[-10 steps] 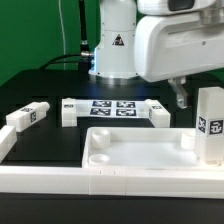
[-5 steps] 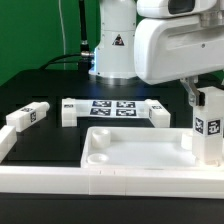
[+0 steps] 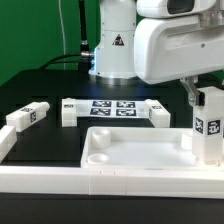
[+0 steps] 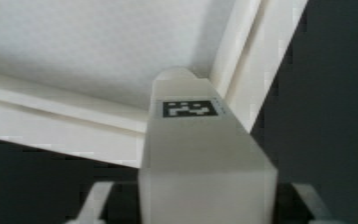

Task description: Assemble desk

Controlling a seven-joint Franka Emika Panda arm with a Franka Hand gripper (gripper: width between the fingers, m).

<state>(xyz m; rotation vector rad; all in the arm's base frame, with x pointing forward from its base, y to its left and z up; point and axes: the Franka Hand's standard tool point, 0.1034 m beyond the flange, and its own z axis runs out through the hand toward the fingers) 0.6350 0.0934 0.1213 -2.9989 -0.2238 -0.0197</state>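
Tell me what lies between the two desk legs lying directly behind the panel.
The marker board lies flat between one leg and the other leg, filling that stretch; the exterior view shows it.

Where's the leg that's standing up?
The standing leg is at the exterior view's right, in the near right corner of the desk panel. The hand grips it near its top.

Exterior view: low and close, near table height, facing across the desk panel (image 3: 140,152) toward the arm base (image 3: 112,50) at upper centre.
Wrist view: very close, looking steeply down an upright leg (image 4: 202,165).
Shared: the upright leg, at the right edge of the exterior frame, and the desk panel's rim.
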